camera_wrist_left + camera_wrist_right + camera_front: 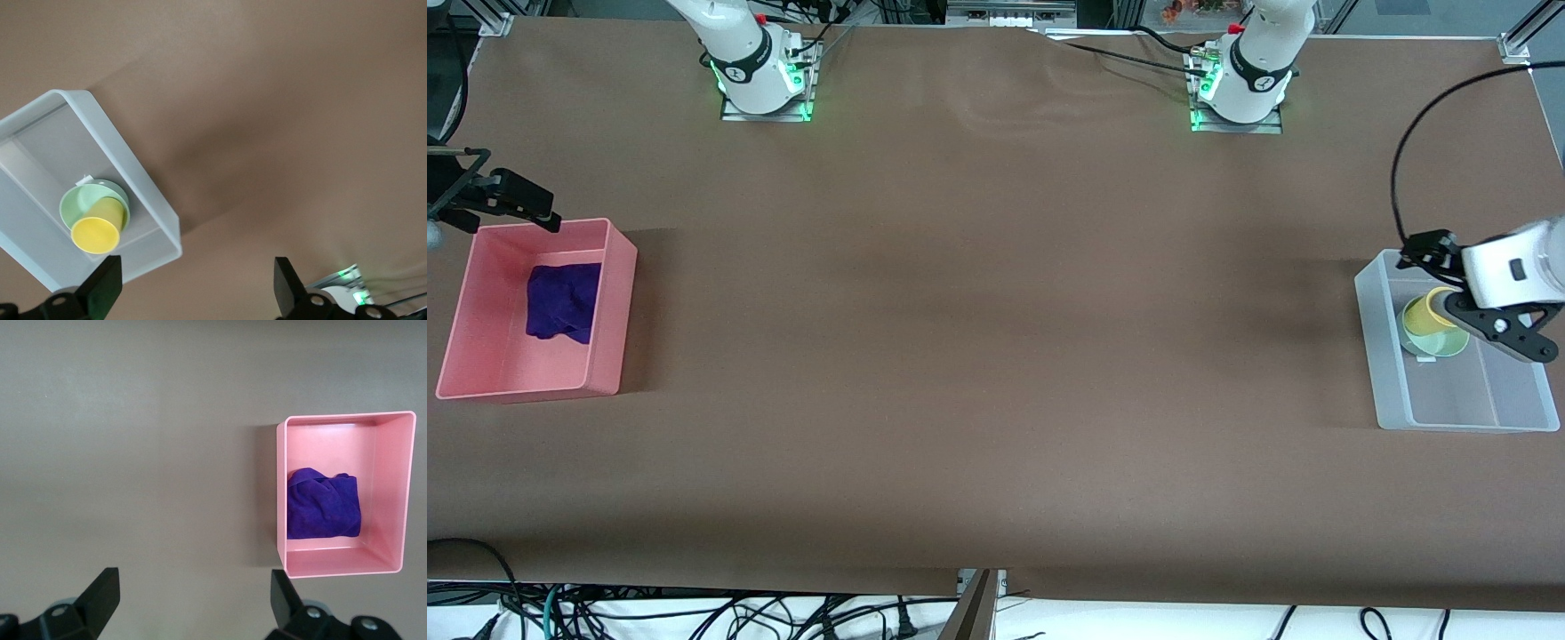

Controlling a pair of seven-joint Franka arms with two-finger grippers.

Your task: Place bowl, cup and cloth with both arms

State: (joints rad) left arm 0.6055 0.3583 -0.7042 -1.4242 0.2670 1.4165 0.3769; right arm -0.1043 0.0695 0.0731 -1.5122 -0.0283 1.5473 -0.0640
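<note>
I see the cloth (563, 301) in the pink box (609, 307) at frame left, the cup (1438, 308) in the bowl (1440, 342) in the clear box (1387, 356) at frame right. Both the left gripper (197, 283) and the right gripper (193, 600) hang above with jaws wide open, holding nothing.

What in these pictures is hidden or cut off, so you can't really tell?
- Front view: the left gripper covers part of the cup and bowl in the clear bin.
- Front view: the right gripper is partly cut off by the picture's edge, above the pink bin.
- Cloth: bunched, so its loop is hidden.
</note>
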